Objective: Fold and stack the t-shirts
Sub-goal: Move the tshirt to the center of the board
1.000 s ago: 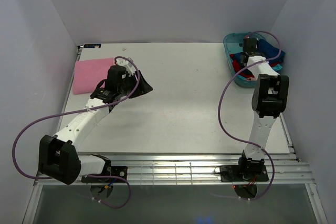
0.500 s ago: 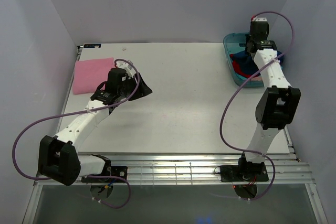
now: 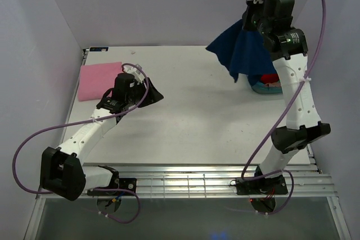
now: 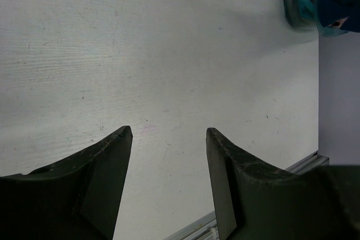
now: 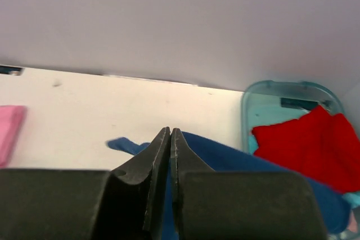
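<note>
Within the last second the right gripper point(image 5: 170, 130) rose out of the teal tub point(image 5: 292, 91), clamped on the navy t-shirt point(image 3: 244, 54), which hung below it. Left gripper point(image 4: 167, 133) spread, empty; pink t-shirt point(image 3: 100, 80) lay behind it. Judged: next tee fetched, unfolded.

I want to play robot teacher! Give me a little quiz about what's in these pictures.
1. True or false: the right jaws are shut on the navy t-shirt, holding it in the air.
2. Fill the gap: the red t-shirt lies in the teal ____.
3. Which one lies flat on the table? A) red t-shirt B) pink t-shirt C) navy t-shirt

Key: 1 true; 2 tub; 3 B.
</note>
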Motion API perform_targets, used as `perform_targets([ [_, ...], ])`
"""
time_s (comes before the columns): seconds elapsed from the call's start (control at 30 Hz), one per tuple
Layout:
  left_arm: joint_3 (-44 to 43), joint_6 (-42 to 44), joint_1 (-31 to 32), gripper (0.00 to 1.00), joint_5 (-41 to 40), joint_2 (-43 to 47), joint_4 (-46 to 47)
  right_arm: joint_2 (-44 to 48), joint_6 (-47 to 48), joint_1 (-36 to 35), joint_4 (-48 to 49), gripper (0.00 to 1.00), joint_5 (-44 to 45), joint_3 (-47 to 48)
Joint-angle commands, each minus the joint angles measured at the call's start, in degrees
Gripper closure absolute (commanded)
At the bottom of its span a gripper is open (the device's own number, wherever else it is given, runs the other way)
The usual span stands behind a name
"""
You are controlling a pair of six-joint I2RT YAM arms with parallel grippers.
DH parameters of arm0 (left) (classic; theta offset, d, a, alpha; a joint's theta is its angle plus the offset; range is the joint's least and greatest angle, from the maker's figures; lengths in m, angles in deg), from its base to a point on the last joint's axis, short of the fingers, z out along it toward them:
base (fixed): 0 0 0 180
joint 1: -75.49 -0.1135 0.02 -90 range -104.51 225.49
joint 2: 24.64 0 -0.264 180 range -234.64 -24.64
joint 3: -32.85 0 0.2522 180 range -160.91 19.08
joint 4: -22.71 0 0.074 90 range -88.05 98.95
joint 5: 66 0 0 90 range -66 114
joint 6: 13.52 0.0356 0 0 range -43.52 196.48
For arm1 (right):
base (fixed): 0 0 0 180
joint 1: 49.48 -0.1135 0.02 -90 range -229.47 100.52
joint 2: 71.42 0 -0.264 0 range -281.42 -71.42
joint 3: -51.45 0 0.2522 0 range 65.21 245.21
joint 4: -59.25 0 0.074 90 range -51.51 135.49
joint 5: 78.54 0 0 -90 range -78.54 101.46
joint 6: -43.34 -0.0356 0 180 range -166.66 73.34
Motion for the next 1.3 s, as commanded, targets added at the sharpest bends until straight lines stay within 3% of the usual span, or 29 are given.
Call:
perform_targets([
  [0.0, 1.11, -0.68, 0.06, 0.34, -0.03, 3.19, 1.66, 8.55, -6.56, 0.06, 5.08, 0.92, -9.54, -0.54],
  [0.2, 2.87, -1.65, 0.06, 0.34, -0.91, 5.3, 2.09, 13.23, -9.65, -0.03, 7.03, 0.92, -15.8, -7.3],
  [0.33, 3.58, -2.44, 0.06, 0.34, -1.0, 6.35, 2.45, 17.19, -10.96, -0.12, 9.57, 0.92, -18.25, -21.62],
  [0.47, 3.66, -2.18, 0.06, 0.34, -1.87, 7.14, 1.92, 16.93, -11.94, -3.0, 10.46, 0.92, -20.46, -27.44],
  [0.6, 4.01, -2.44, 0.06, 0.34, -2.05, 7.85, 1.66, 16.84, -12.99, -5.3, 8.62, 0.92, -13.45, -34.37],
  [0.63, 4.19, -2.7, 0.06, 0.34, -1.88, 7.94, 1.74, 17.71, -13.43, -5.56, 8.79, 0.92, -11.08, -40.39],
  [0.77, 5.07, -2.88, 0.06, 0.34, -0.12, 6.8, 2.62, 22.02, -15.63, -5.74, 7.47, 0.92, 6.22, -52.72],
  [0.83, 5.51, -1.74, 0.14, 0.35, -0.38, 5.05, 2.89, 24.39, -15.8, -5.74, 6.6, 0.92, 9.59, -55.99],
  [0.93, 4.63, -0.51, 0.14, 0.37, -0.82, 0.48, 2.01, 25.54, -15.46, -6.27, 4.75, 0.72, 13.81, -60.66],
  [0.97, 4.54, -0.68, 0.23, 0.37, -0.82, -0.23, 1.92, 25.63, -14.5, -6.53, 4.83, 0.55, 13.21, -62.67],
  [1.03, 4.63, -1.38, 0.76, 0.37, -1.0, -0.68, 2.18, 25.89, -10.02, -8.98, 7.36, 0.47, 8.67, -64.53],
  [1.13, 5.07, -1.47, 1.11, 0.37, -1.26, -0.41, 2.45, 25.99, -6.84, -12.76, 10.8, 0.44, -1.25, -67.17],
  [1.27, 5.86, -1.65, 1.38, 0.37, -0.82, -0.68, 2.27, 18.88, -6.49, -16.72, 13.17, 0.51, -7.97, -67.96],
])
